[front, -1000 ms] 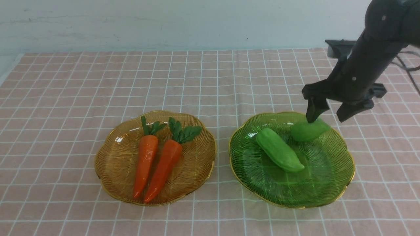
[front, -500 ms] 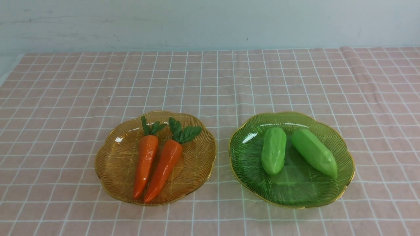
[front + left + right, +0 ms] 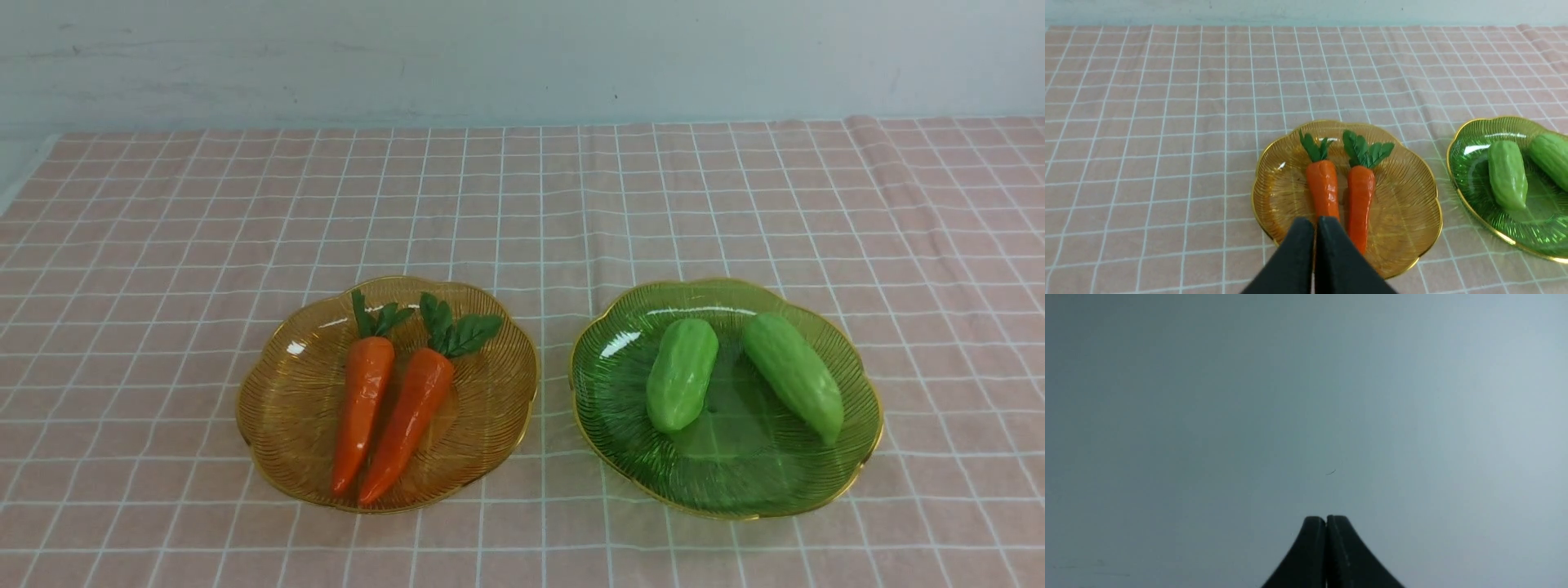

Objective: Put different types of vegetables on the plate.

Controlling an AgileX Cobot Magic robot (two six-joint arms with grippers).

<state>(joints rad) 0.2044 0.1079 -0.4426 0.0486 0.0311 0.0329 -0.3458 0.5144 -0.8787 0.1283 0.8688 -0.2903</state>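
Two orange carrots (image 3: 363, 408) (image 3: 408, 412) with green leafy tops lie side by side on an amber plate (image 3: 286, 408) at the centre left. Two light green ridged gourds (image 3: 682, 374) (image 3: 793, 376) lie on a green plate (image 3: 735, 482) to the right. Neither arm shows in the front view. In the left wrist view my left gripper (image 3: 1315, 222) is shut and empty, seen in front of the near ends of the carrots (image 3: 1323, 189) (image 3: 1360, 204), with the green plate (image 3: 1466, 200) off to one side. My right gripper (image 3: 1326, 520) is shut and empty, facing only a plain grey surface.
A pink checked cloth (image 3: 522, 204) covers the table. A pale wall (image 3: 522, 57) runs along the far edge. The cloth has a raised fold near the far right corner (image 3: 878, 155).
One second ago my open right gripper stood over the green plate at a gourd; it has since left the front view and shut. Both gourds lie differently on the plate.
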